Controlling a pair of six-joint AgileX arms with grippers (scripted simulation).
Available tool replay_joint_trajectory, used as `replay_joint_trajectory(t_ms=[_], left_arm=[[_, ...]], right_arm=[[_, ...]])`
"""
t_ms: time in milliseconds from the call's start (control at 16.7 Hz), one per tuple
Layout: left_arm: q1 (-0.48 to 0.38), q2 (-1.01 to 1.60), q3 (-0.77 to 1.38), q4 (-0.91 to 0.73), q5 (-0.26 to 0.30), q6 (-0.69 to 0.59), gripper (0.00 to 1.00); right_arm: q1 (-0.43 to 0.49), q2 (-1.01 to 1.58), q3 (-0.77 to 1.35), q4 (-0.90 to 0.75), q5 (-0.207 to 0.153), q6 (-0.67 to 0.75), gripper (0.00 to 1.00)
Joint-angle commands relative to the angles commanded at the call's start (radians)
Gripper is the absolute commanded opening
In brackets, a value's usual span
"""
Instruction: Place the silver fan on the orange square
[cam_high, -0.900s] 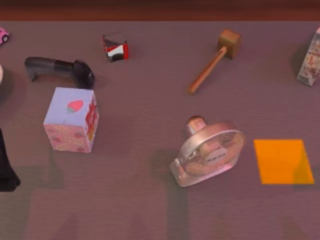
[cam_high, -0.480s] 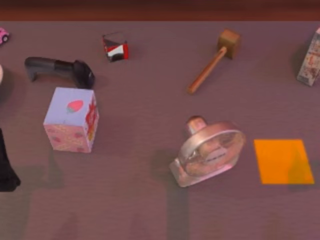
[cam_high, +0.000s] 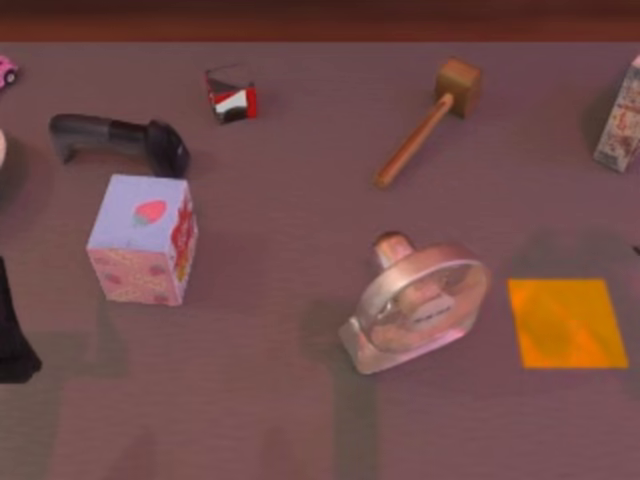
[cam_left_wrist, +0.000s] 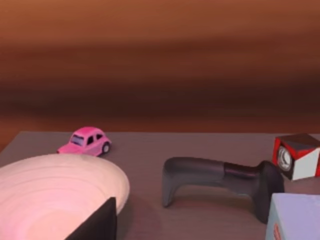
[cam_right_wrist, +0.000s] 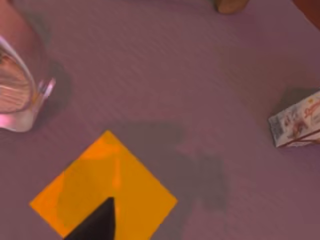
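The silver fan (cam_high: 415, 305) lies tilted on the table right of centre, with its ring guard up and its knob toward the back; its edge also shows in the right wrist view (cam_right_wrist: 17, 95). The orange square (cam_high: 565, 322) lies flat just right of it, apart from it and under a soft shadow. In the right wrist view a dark tip of my right gripper (cam_right_wrist: 95, 225) hangs over the orange square (cam_right_wrist: 105, 187); this gripper holds nothing visible. My left arm (cam_high: 12, 340) stays at the table's left edge, far from the fan.
A pink box (cam_high: 142, 240), a black scanner (cam_high: 120, 140) and a red-and-white cube (cam_high: 231, 95) stand at the left. A wooden mallet (cam_high: 425, 120) lies behind the fan. A carton (cam_high: 620, 115) stands at the far right, a pink toy car (cam_left_wrist: 85, 141) and white bowl (cam_left_wrist: 55, 195) at the far left.
A shadow has come over parts of the orange square and the table behind it. The fan and the other objects have not moved.
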Motion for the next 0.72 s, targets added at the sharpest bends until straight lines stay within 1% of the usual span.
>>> replay_joint_trajectory(t_ms=[420, 600, 720], left_arm=[[0.0, 0.0, 0.0, 0.0, 0.0, 0.0, 1.0], [0.0, 0.0, 0.0, 0.0, 0.0, 0.0, 1.0], [0.0, 0.0, 0.0, 0.0, 0.0, 0.0, 1.0]], right_arm=[[0.227, 0.709, 0.676, -0.485, 0.001, -0.434, 1.0], [0.304, 0.938, 0.895, -0.648, 0.0, -0.578, 1.0], [0.342, 1.05, 0.999, -0.73, -0.001, -0.65, 1.0]])
